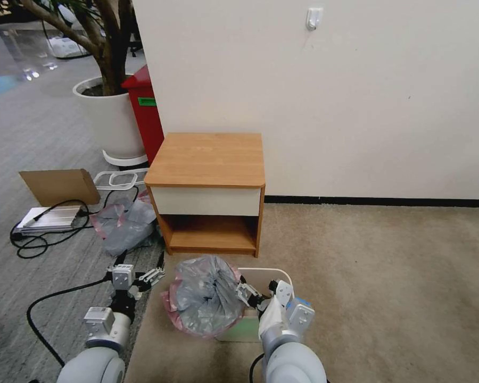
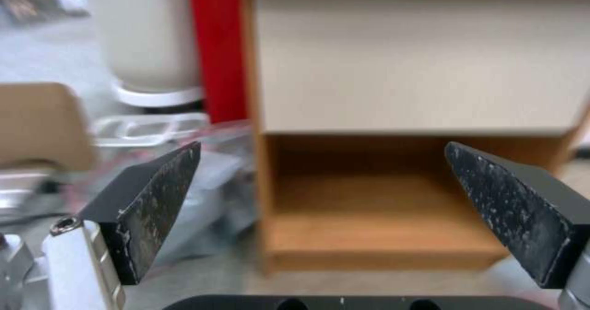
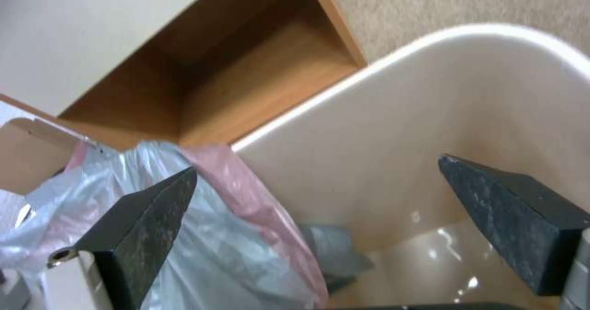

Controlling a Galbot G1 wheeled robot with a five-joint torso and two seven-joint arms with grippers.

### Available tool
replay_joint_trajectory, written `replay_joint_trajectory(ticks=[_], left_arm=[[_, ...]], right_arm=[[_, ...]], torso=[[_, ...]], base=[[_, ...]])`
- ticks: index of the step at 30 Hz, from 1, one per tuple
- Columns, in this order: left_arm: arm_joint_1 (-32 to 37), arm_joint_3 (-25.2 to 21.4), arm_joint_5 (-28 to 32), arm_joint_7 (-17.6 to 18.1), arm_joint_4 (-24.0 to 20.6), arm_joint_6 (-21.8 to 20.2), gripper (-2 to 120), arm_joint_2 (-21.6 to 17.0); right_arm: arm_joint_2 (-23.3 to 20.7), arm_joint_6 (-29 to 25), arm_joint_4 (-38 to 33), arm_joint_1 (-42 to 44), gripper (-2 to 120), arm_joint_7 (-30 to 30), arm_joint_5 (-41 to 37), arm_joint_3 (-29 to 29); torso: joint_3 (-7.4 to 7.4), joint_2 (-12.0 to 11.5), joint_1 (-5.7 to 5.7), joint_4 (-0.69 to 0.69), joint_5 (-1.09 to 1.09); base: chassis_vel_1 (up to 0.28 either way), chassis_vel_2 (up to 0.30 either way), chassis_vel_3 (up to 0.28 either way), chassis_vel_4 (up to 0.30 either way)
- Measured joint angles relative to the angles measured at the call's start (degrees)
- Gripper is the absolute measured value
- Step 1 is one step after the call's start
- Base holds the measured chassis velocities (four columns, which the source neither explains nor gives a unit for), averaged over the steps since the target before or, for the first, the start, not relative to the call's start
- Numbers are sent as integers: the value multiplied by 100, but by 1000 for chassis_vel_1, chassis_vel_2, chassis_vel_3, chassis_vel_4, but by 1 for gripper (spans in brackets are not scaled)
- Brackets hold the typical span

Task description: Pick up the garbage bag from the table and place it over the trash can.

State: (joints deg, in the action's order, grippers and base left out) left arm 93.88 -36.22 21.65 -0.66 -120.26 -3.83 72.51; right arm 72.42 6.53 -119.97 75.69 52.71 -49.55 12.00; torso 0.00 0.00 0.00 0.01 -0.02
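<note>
A grey garbage bag drapes over the trash can's near-left rim, with both the right gripper above the can and the left gripper beside it open and empty.

The desk stood against the wall; before it sat the trash can, the garbage bag draped over its left side, seemingly partly inside.

A plain cream wall with a dark baseboard stood before me, beige carpet below, grey carpet to my left, and a potted tree beyond.
</note>
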Motion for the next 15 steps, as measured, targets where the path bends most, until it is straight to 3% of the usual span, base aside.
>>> replay_joint_trajectory(ticks=[1,2,3,5,6,9,15], left_arm=[[0,-8,542,-48,-248,-321,99,-116],[-7,-45,1510,-118,-706,-993,99,-345],[-7,-45,1510,-118,-706,-993,99,-345],[-100,-62,3252,-156,-1370,-2038,100,-839],[-153,-5,3790,-207,-1508,-2218,100,-1023],[-221,103,4108,-351,-1608,-2262,100,-1195],[-258,373,4186,-477,-1684,-2313,100,-1298]], right_arm=[[7,-23,-2,1,100,-43,65,-34],[27,-62,-4,3,100,-106,197,-112],[27,-62,-4,3,100,-106,197,-112],[125,-127,-4,4,100,-207,411,-299],[176,-153,-3,9,100,-238,497,-394],[229,-187,-2,37,100,-275,584,-507],[323,-266,-67,162,100,-350,730,-761]], torso=[[0,0,0,0,1],[0,0,0,0,2],[0,0,0,0,2],[0,0,0,-2,4],[0,0,0,-1,2],[0,0,0,-1,3],[0,0,0,-1,2]], base=[[0,0,0,0],[0,0,0,0],[0,0,0,0],[0,0,0,0],[0,0,0,0],[0,0,0,0],[0,0,0,0]])
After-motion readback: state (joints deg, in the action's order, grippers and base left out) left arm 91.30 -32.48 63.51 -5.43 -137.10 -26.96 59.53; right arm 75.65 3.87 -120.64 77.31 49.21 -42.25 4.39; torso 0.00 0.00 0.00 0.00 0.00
